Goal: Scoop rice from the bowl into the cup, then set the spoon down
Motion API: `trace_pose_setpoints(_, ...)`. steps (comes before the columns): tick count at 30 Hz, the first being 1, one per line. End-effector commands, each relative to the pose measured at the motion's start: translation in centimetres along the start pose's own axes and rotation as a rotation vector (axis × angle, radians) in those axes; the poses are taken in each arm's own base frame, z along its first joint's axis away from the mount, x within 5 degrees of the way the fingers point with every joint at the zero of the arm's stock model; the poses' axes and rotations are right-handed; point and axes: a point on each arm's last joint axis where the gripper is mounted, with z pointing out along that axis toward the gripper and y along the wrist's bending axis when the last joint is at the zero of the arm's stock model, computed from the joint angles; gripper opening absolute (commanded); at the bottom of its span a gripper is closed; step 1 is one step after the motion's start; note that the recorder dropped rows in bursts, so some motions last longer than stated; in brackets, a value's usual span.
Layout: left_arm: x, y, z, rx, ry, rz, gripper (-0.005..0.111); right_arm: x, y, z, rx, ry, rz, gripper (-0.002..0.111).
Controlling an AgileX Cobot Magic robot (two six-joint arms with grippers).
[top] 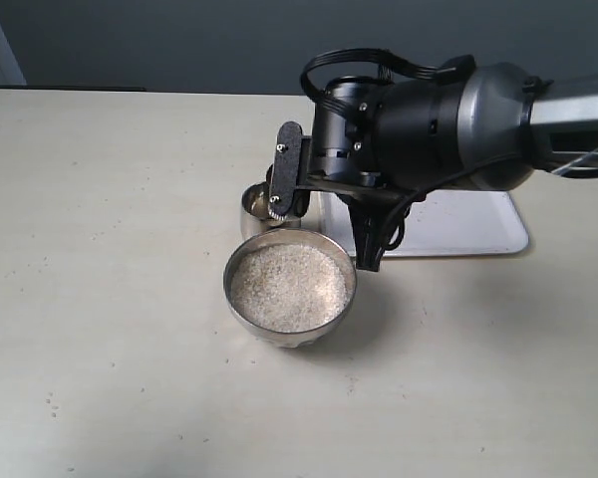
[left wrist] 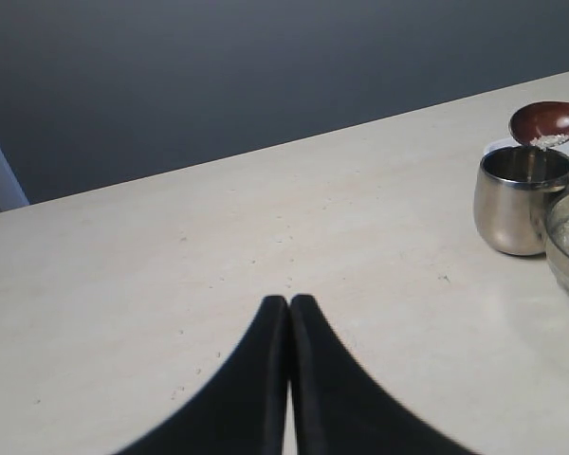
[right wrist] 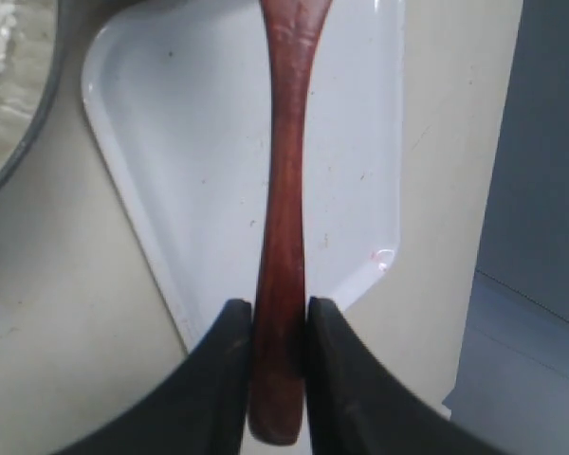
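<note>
Right gripper pinches the spoon, head tilted over the cup toward the far edge of the worktop; narrow rim, rice may spill outside; left gripper pressed together, empty

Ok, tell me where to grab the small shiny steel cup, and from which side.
Grip the small shiny steel cup across its rounded body, below the rim, coming level from the side away from the wide steel bowl, which crowds it. The dark reddish wooden spoon hangs over its mouth, so a top-down grasp looks blocked.
</note>
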Motion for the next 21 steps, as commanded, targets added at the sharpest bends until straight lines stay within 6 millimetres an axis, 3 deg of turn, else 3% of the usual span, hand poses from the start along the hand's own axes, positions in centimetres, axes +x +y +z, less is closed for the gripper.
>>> trace_pose_setpoints(1,-0.22,0.03,-0.05,-0.002,-0.02,-0.005,0.001,-0.3,-0.01,-0.11,0.041,-0.012,-0.009,-0.001)
trace_pose_setpoints(21,-0.22,0.03,-0.05,-0.002,-0.02,-0.005,0.001,-0.78,0.48,-0.57,0.126,-0.027,-0.053,-0.001)
